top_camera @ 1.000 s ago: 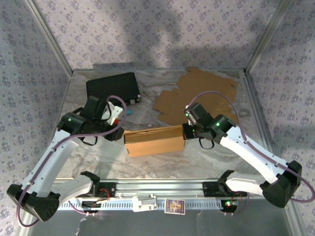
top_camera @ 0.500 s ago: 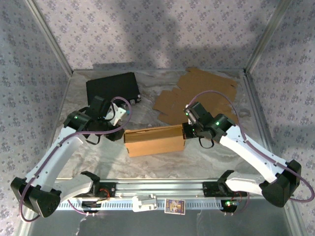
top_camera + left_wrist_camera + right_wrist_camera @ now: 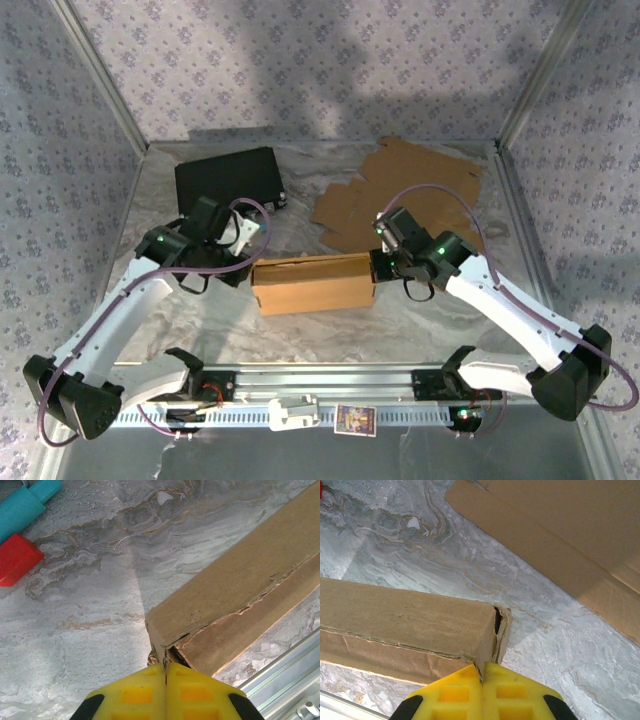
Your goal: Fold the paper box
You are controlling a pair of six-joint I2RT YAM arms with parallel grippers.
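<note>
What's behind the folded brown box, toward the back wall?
Behind the box: bare marble tabletop, then a flat cardboard blank back right and a black case back left. What lies under those is covered.

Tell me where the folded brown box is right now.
In the top view the paper box lies centre-front, its ends at the left fingers and right fingers, with the flat cardboard sheet behind it to the right.
</note>
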